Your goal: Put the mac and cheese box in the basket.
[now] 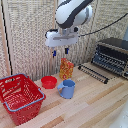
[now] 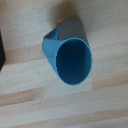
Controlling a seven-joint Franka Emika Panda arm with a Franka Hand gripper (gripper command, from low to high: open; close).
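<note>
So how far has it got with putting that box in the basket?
Barely begun. Nothing is done: the mac and cheese carton stands on the table beside the red bowl and blue mug. In hand: the open, empty gripper hangs above the carton. Left: grasping it, carrying it over the red basket, which looks empty, and dropping it in.

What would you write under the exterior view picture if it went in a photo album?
Robot gripper hovers open above a mac and cheese carton, beside a blue mug, red bowl and red basket.
</note>
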